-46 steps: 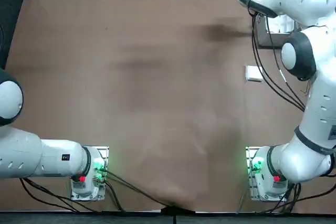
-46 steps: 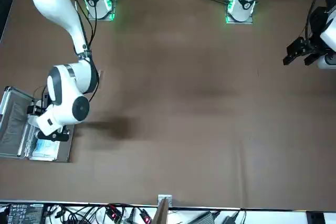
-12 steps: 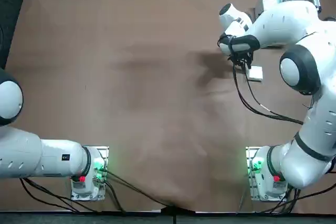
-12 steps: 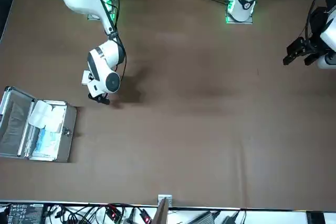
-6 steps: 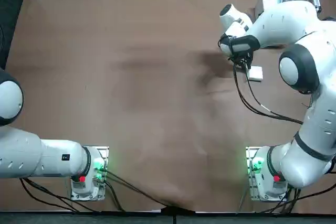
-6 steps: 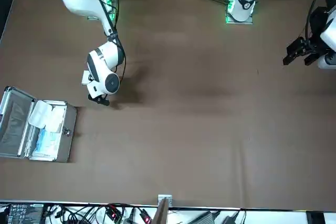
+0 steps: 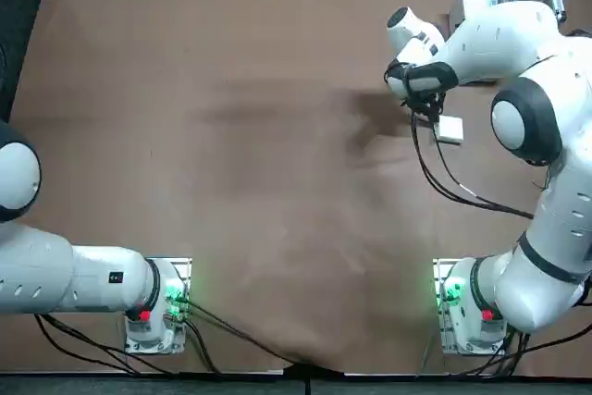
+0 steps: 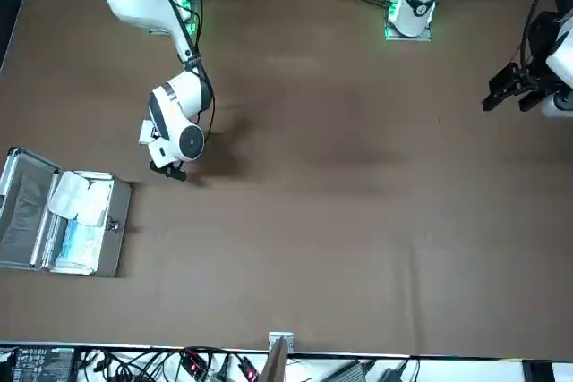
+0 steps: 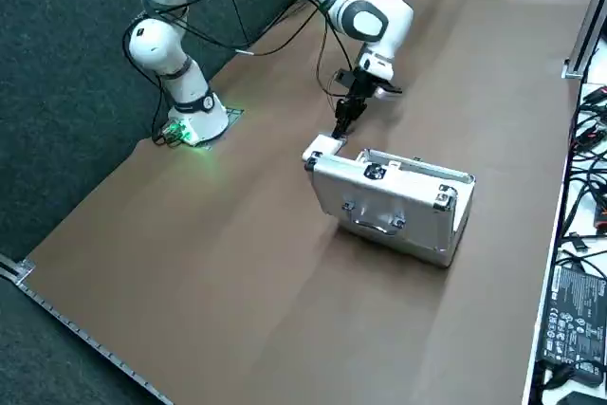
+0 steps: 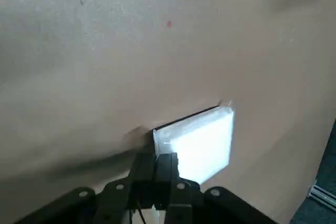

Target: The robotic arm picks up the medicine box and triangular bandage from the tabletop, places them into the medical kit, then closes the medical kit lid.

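On the tabletop (image 7: 277,182), the medicine box (image 10: 205,145) lies just beside the tips of my right gripper (image 10: 156,156), well apart from the open medical kit (image 8: 116,230). My jaws are together, with nothing visible between them; the box is not in my grasp. The triangular bandage (image 8: 81,199) is in the kit, and the lid (image 8: 24,212) is open. The present step, as I judge it, is to pick up the box. Its flat faces and square corners suggest a light, fairly stiff carton. A clear film shows at one corner; the surface may therefore be slippery, and the thin walls may dent under excess force. Before descent, I should part the jaws wider than the chosen span and align them with two opposite side walls. Grip near the middle of those walls, low enough for full pad contact, and close with moderate force. Avoid gripping a corner or the loose film, since either could let the box rotate or slip. Avoid descending with the jaws together, which could press on the top face or push the box away. Lift level, then carry the box to the kit.
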### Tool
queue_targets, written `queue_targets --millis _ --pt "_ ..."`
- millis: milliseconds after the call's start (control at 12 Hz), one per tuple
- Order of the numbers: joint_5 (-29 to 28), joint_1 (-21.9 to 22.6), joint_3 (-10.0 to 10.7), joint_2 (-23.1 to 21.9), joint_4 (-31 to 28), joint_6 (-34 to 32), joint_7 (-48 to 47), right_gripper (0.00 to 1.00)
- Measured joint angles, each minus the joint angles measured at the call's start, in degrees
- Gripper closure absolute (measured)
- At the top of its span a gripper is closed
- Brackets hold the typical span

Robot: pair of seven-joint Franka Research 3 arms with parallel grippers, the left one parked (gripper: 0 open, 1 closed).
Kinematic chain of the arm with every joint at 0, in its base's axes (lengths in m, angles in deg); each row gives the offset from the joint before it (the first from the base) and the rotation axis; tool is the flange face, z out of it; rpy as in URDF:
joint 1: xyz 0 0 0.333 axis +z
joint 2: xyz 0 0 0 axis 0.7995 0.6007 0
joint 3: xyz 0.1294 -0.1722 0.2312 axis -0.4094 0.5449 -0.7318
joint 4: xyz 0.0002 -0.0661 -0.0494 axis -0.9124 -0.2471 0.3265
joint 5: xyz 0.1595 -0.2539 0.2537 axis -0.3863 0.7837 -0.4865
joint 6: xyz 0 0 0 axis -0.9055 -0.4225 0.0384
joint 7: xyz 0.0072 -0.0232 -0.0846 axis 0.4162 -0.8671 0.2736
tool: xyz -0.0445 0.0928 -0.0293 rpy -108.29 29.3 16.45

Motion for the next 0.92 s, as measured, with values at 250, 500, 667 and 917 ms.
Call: queue_targets --millis 250,500,667,917 --pt "0.07 -0.01 0.09 -0.06 0.65 -0.10 -0.14 0.99" --pt "0.22 0.00 0.52 -1.02 4.30 -3.31 -0.33 0.99" --pt "0.29 -0.02 0.76 -2.64 7.95 -7.44 -0.31 0.99" --pt "0.33 -0.10 0.80 -5.22 13.10 -12.84 -0.10 0.99"
